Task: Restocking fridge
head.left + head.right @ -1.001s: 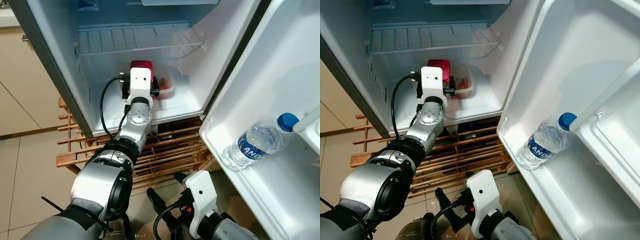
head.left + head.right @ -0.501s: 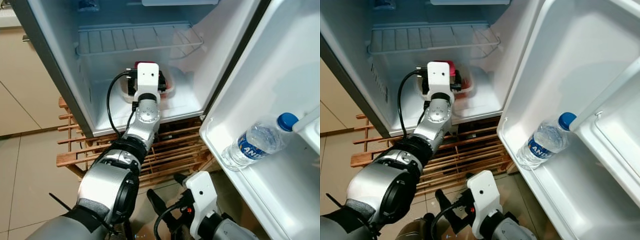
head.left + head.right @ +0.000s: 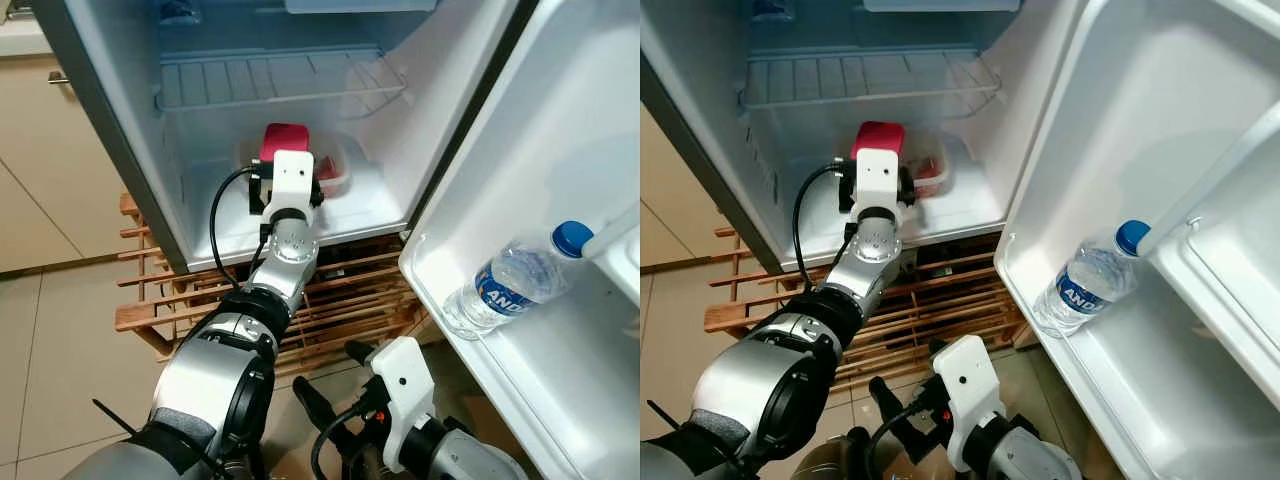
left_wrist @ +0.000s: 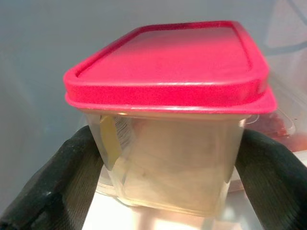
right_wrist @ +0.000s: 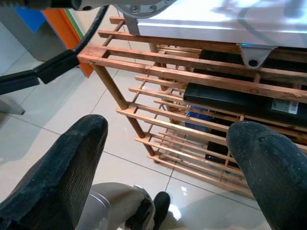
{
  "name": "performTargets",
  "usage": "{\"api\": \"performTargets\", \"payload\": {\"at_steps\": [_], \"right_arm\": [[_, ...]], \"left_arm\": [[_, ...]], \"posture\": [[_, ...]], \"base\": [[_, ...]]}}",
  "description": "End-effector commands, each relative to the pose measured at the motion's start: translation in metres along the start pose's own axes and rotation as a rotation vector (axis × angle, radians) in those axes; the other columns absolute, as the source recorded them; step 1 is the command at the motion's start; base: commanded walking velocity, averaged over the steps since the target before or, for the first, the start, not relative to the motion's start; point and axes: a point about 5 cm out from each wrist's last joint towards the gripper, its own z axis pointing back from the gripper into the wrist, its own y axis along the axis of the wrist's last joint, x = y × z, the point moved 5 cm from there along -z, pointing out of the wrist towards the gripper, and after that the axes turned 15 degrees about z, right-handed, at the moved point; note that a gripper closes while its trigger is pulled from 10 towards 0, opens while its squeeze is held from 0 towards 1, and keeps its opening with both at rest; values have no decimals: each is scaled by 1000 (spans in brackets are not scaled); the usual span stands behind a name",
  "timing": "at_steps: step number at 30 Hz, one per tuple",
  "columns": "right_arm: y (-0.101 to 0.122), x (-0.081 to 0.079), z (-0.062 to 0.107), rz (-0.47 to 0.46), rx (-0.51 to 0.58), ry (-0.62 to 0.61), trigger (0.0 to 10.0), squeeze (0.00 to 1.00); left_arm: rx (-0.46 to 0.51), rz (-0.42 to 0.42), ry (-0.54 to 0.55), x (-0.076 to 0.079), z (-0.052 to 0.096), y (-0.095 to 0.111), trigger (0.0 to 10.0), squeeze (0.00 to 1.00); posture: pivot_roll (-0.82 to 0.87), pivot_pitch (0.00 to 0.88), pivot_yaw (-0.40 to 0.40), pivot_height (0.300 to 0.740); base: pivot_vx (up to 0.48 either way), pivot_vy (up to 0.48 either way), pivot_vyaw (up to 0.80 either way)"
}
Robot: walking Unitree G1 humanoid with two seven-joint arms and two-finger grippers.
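Left tool (image 3: pixel 287 158), arm stretched forward into the fridge (image 3: pixel 200 200), has let go of a red-lidded tub (image 3: pixel 283 140) set down there. Its wrist view shows fingers (image 4: pixel 53 187) open at the tub's (image 4: pixel 177 124) sides. Right tool (image 5: pixel 168 158) hangs low, fingers spread, over a wooden rack (image 5: pixel 192 86).

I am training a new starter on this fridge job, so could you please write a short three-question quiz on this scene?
1. True or false: the left gripper is shut on the clear plastic box with a red lid.
2. Where is the clear plastic water bottle with a blue cap? A) wire shelf B) door shelf C) floor
3. Fill in: the open right gripper faces a wooden ___ under the white fridge.

Key: 1 false; 2 B; 3 rack.
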Motion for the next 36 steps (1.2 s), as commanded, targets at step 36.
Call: {"api": "performTargets", "payload": {"at_steps": [36], "right_arm": [[12, 67, -53, 68, 105, -106, 10000, 0]], "left_arm": [[38, 118, -482, -10, 89, 6, 10000, 0]], "posture": [[-120, 0, -28, 740]], "base": [[0, 0, 0]]}}
